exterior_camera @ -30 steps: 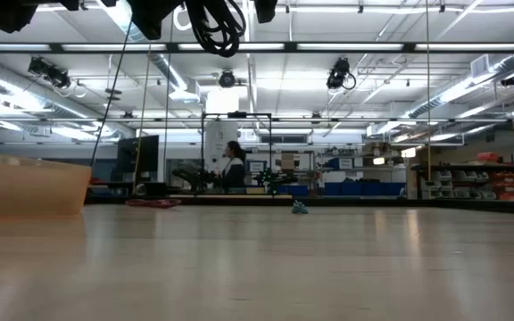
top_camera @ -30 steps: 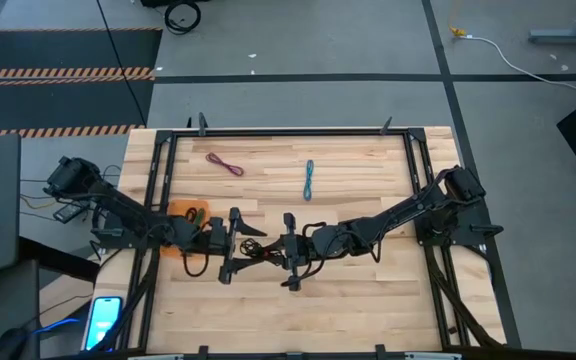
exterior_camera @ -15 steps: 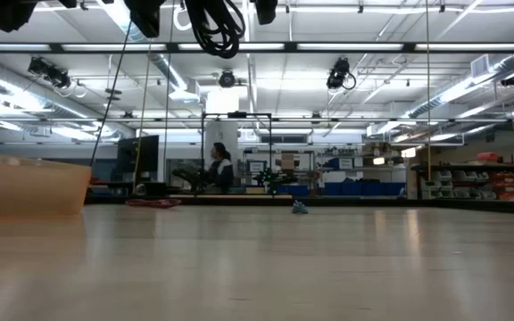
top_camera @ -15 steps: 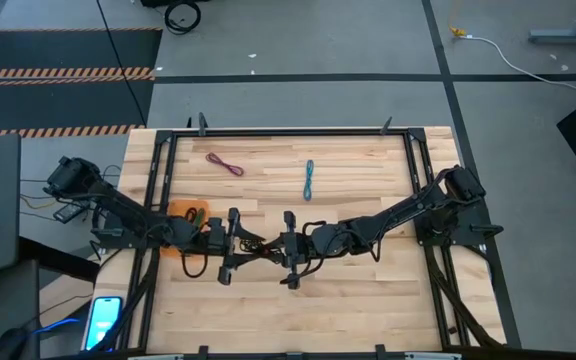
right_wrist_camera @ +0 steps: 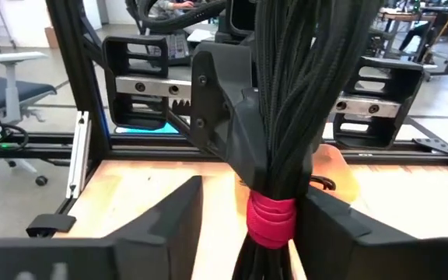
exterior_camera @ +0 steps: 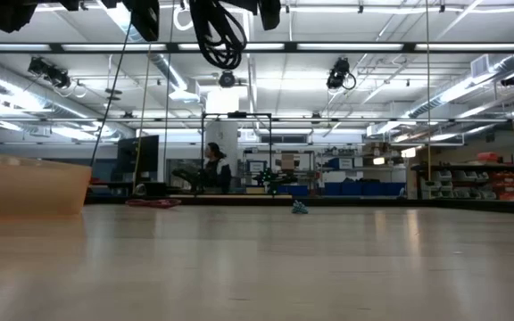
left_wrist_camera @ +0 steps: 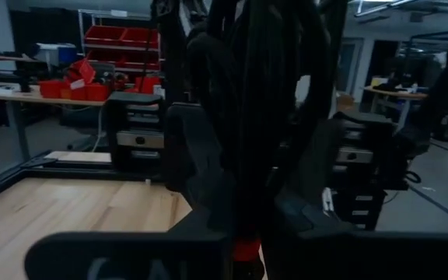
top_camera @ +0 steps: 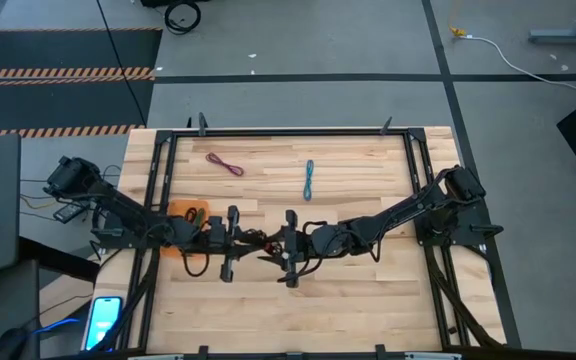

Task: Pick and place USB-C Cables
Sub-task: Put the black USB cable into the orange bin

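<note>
Black coil with red tie, raised above mid-tabletop between both grippers: left gripper jaws clamped on it, right gripper jaws parted around it, having loosened as the left pair closed. Orange bin beside the left arm holds a green cable. Maroon cable and teal-blue cable lie apart on the far tabletop.

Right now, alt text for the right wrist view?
A black cable bundle bound with a red tie hangs close up between the right gripper's open dark fingers, clamped from the far side by the left gripper. Behind it are the wooden table and an orange bin.
</note>
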Tool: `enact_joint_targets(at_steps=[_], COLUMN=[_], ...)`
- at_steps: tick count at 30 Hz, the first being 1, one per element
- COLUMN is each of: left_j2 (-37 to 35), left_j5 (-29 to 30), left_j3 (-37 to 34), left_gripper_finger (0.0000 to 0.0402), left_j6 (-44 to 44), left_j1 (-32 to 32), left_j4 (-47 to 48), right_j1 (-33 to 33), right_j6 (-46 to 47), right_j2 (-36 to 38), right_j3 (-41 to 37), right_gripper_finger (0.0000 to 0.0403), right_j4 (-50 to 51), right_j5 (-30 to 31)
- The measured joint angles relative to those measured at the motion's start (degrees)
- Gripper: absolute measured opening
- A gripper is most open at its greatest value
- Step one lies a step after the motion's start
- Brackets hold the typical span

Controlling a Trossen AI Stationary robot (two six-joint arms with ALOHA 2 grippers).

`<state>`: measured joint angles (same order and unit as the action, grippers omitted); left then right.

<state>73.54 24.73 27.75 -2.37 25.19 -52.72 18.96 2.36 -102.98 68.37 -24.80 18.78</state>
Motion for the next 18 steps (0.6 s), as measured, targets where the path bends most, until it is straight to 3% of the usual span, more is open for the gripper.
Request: enact_joint_targets(at_steps=[10,18], left_j2=[-0.5,-9.2], left_j5=[0.2,10.6], left_j3=[0.0,0.0], left_gripper_finger=[0.0033,0.0033], left_j6=[0.6,-5.1], left_j1=[0.1,2.2], left_j4=[2.1,17.6], right_j1=[0.0,0.0], right_j6=[0.9,4.8], right_j2=[0.0,0.0], right_j3=[0.0,0.0], right_gripper_finger=[0.0205,0.0205], right_j4=[9.3,20.5], right_j5=[2.0,8.6])
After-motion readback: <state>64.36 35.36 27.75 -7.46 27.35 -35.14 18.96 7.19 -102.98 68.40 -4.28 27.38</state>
